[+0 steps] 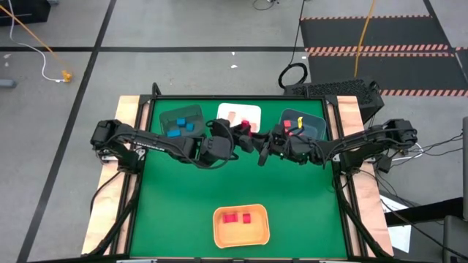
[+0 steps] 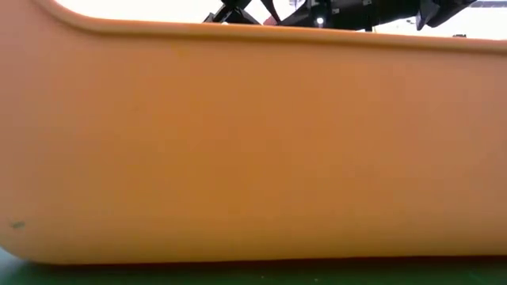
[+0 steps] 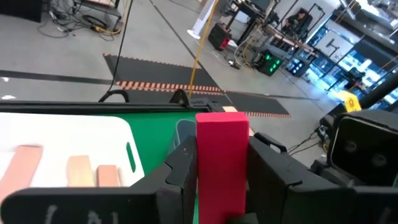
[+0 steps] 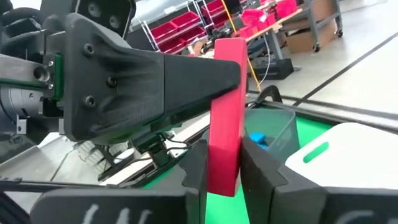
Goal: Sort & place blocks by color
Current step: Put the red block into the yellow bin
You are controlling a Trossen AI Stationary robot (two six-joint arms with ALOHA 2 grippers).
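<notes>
A red wooden bar [image 3: 221,155] is held in the air between both grippers, over the far middle of the table [image 1: 183,204]. My left gripper [image 3: 222,149] reaches in from the left and is shut on the bar. My right gripper [image 4: 224,149] comes from the right and is shut on the same bar [image 4: 225,118]. In the high view the two grippers meet at about [image 1: 251,139], just near of the white tray [image 1: 228,109]. Tan blocks [image 3: 84,171] lie in that tray. Blue blocks [image 1: 179,128] sit in the dark bin on the left. My left gripper pinches the red bar between its two fingers [image 3: 181,171]; the bar stands upright in the hold with its upper end [image 3: 222,121] free above the fingertips, lifted clear of the table. My right gripper pinches the bar's lower part [image 4: 222,171] between its two fingers [image 4: 196,165]. The left gripper's finger [image 4: 155,81] meets the bar higher up, from the opposite side.
An orange tray [image 1: 221,235] at the near edge holds two red blocks [image 1: 238,217], and its wall [image 2: 253,142] fills the low view. A dark bin [image 1: 316,126] at the far right holds small red and yellow pieces. Green table between the trays is free.
</notes>
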